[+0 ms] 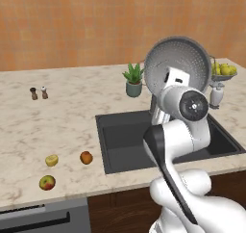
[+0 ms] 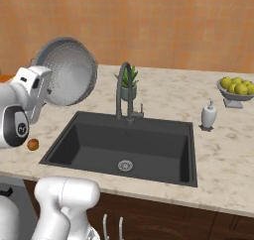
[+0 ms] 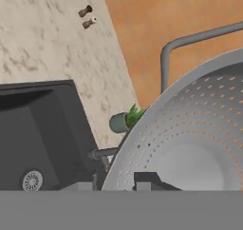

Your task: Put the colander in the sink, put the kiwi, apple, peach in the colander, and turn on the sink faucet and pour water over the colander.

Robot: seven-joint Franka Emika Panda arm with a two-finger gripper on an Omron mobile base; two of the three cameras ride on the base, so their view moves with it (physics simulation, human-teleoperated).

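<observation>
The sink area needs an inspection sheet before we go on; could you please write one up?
Surface: marble counter, sink empty.
Job's things: colander held tilted in the air; kiwi, peach, apple on the counter left of the sink; faucet dry.
Clutter: plant, shakers, soap bottle, fruit bowl.
Grippers: gripper shut on the colander's rim.
Cables: nothing seen.
Surroundings: orange wall.

A pale marbled counter carries the dark sink set into it. To the sink's left lie the kiwi, the peach and the apple. Two small shakers stand far left; a potted plant, soap dispenser and fruit bowl stand behind and right.
</observation>
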